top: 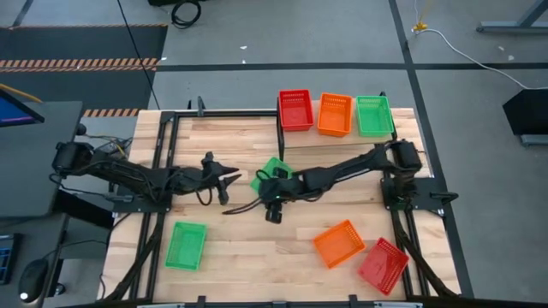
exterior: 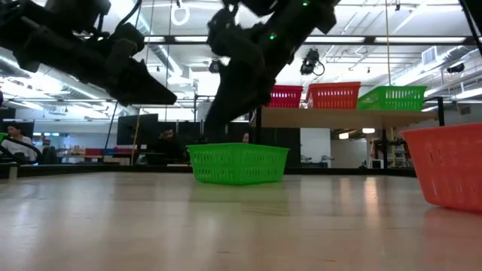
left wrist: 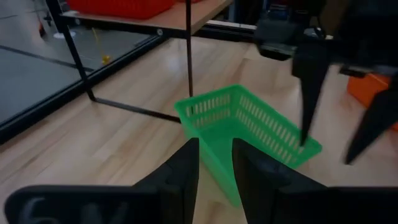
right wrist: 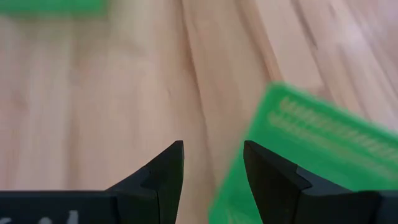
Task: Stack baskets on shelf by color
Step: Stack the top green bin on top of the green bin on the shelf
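Big wooden table [top: 257,257], and the shelf [top: 336,130] at the far edge already carries one red, one orange and one green basket, so each colour has its spot. The right gripper [top: 272,195], fingers parted and empty, hangs right over the loose green basket [top: 272,171], probably lining up a grab. The left gripper [top: 229,184] waits just beside it, fingers slightly apart.

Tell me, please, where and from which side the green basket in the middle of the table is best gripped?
Probably by one long mesh wall of the green basket, coming straight down from above. It sits upright and open-topped, so its thin rim is free to straddle, one finger inside and one outside. The right gripper is open beside that rim; the left gripper is also open and points at it.
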You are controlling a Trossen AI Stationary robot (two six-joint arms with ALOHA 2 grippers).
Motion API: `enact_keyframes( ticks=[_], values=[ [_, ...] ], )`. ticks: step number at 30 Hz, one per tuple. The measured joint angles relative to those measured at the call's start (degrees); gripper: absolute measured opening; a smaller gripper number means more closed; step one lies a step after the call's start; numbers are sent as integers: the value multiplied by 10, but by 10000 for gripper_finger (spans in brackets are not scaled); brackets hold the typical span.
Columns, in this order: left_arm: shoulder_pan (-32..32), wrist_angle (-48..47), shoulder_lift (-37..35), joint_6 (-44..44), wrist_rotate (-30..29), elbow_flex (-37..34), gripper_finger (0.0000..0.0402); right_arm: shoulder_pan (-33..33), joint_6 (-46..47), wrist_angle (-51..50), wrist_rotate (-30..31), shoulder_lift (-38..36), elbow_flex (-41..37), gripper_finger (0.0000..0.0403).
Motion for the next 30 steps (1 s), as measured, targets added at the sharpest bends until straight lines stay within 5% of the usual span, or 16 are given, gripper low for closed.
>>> enact_keyframes(
  ticks=[18,27,30],
  values=[
    [-8,7,-5,-9,1,-4,99,-21,-19,-70,-14,84,49,163],
    [-8,3,-5,-9,1,-4,97,-17,-42,-107,-12,70,49,25],
    [-8,2,-5,-9,1,-4,96,-12,-49,-117,-29,62,49,12]
  ],
)
